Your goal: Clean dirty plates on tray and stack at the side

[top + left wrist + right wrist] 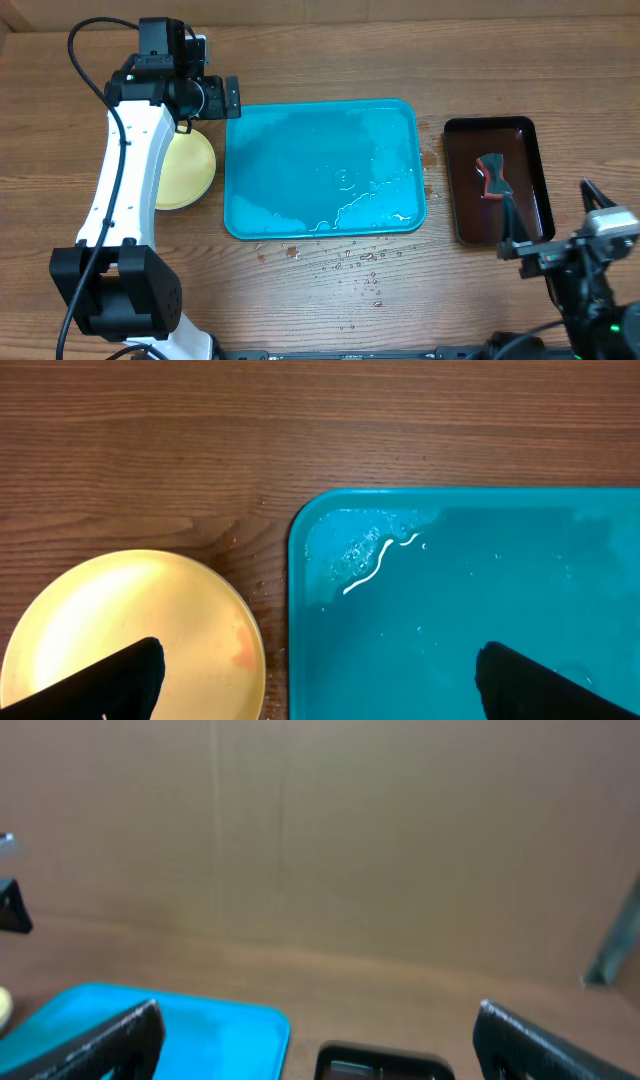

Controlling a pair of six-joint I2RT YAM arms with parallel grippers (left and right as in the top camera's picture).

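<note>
The left gripper (318, 655) is spread wide and holds nothing. In its wrist view one finger (120, 680) sits over a plate (120, 620) and the other over the tray (450, 580). From overhead it hangs above the gap by the tray's far left corner. The pale yellow plate lies flat on the table (330, 60), just beside the tray's left rim, partly under the left arm, with a faint orange smear near its edge. The turquoise tray is wet, and drops (350, 262) dot the wood in front of it. The right gripper (315, 1025) is also parted and empty, at the near right corner, close to a dark tray (465, 200) holding a red-and-black object (491, 176).
</note>
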